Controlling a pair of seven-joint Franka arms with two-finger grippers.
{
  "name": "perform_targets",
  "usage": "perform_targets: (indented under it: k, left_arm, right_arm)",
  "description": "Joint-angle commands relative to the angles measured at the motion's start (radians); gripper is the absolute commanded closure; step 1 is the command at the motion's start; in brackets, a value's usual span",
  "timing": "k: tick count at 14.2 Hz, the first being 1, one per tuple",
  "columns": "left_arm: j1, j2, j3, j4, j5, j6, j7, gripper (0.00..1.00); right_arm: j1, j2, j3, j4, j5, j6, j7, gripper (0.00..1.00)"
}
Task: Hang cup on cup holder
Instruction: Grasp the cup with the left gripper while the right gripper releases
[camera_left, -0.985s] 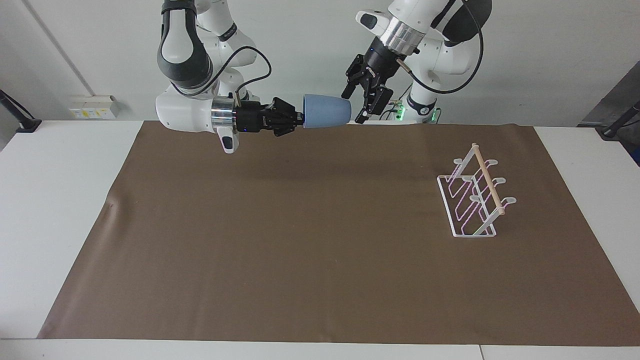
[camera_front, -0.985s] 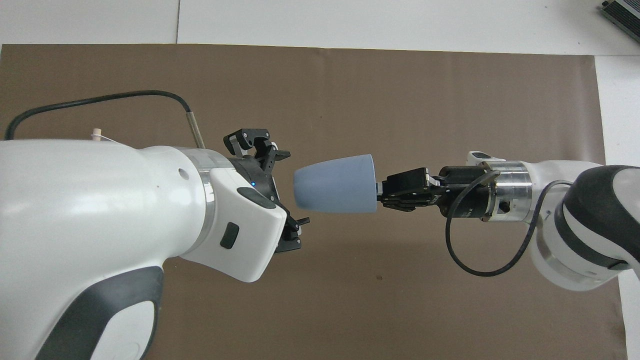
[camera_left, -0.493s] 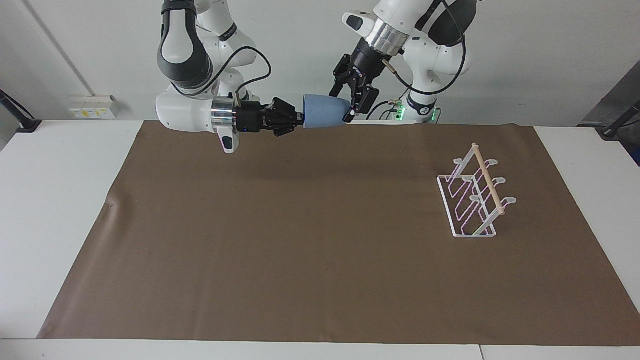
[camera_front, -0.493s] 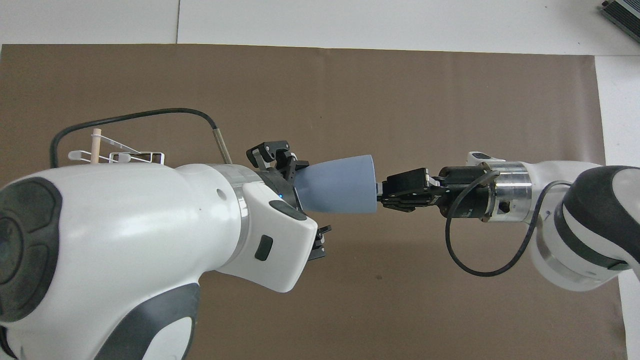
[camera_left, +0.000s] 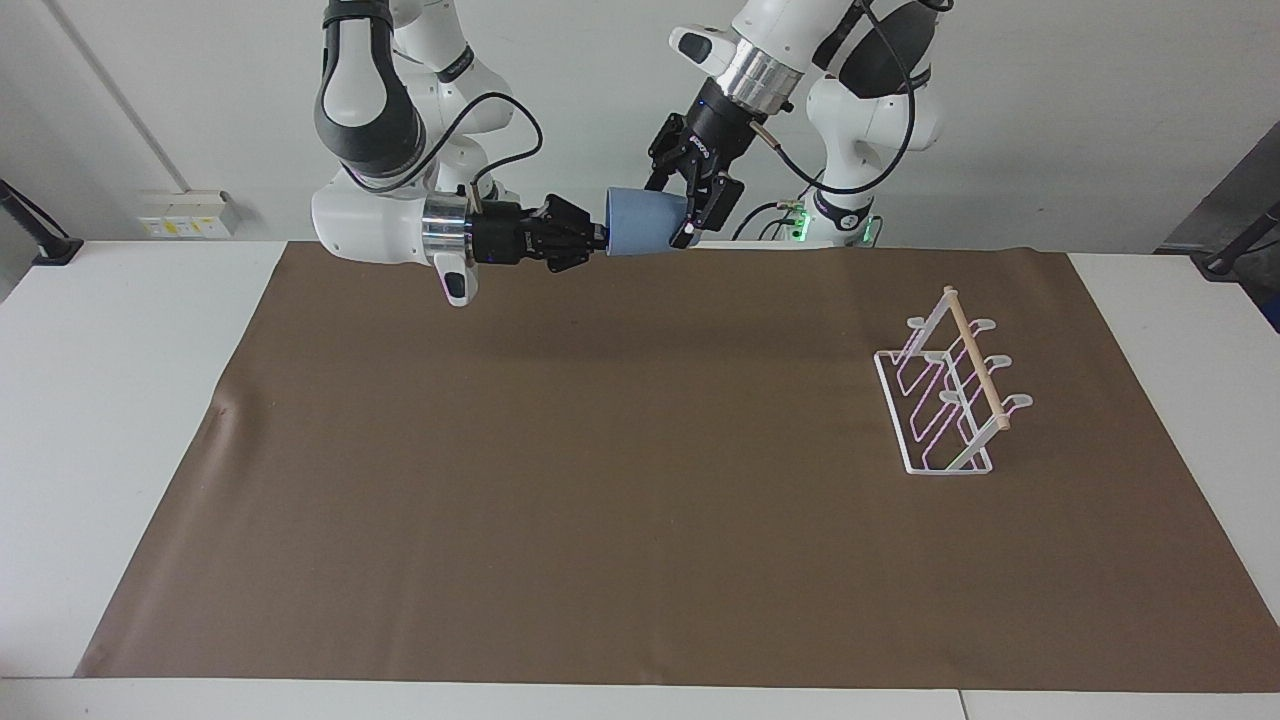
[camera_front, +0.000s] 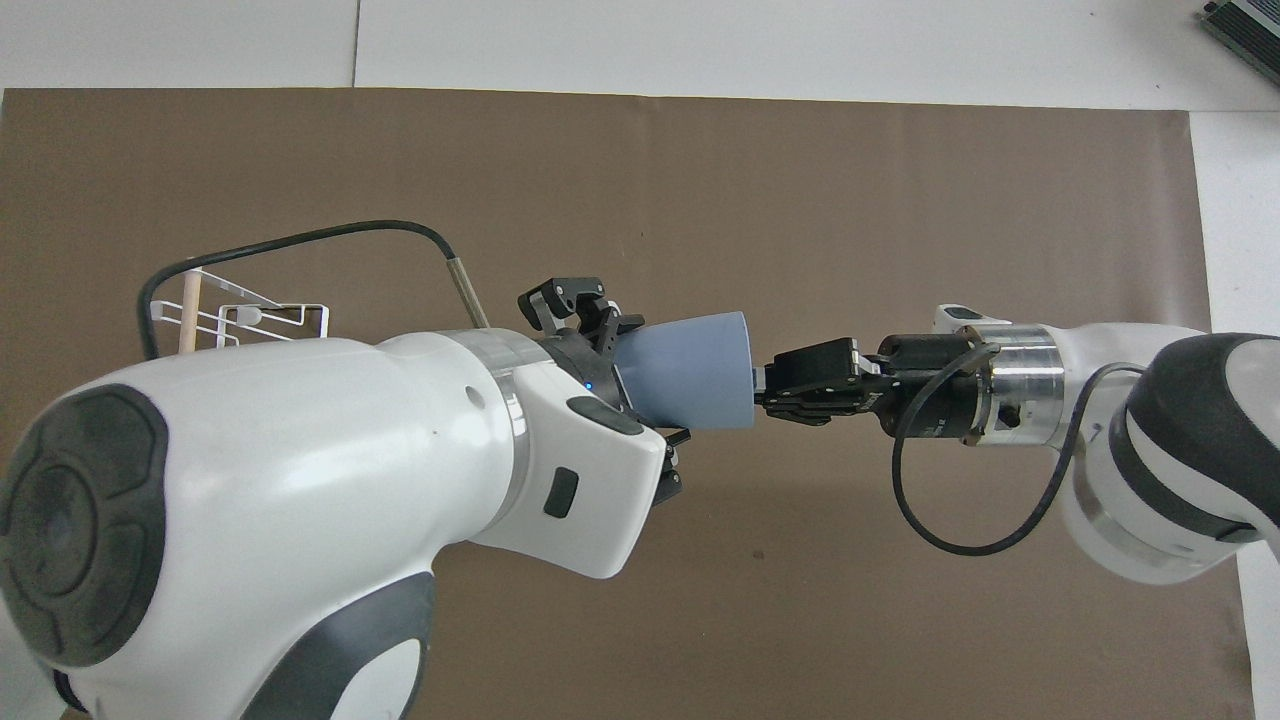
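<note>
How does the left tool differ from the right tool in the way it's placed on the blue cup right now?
The right tool lies level, pinching the rim of the cup; the left tool slants down from above, straddling the cup's narrow base end. The right tool is shut on the rim; the left tool's fingers flank the body. Both are on the cup, in the air.

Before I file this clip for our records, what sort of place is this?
Probably a robotics lab: a brown mat on a white table, bare walls, and a cup and cup holder as the only props.
</note>
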Motion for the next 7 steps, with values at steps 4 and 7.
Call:
perform_targets:
  k: [4,7]
  left_arm:
    - [-0.047,-0.007,0.006,-0.020,0.038,0.021,-0.093,1.00]
    - [-0.047,-0.007,0.006,-0.025,0.041,0.017,-0.096,1.00]
  right_arm:
    - [-0.004,-0.022,0.006,-0.021,0.037,0.015,-0.028,1.00]
    - [-0.014,-0.022,0.004,-0.021,0.037,0.011,-0.024,1.00]
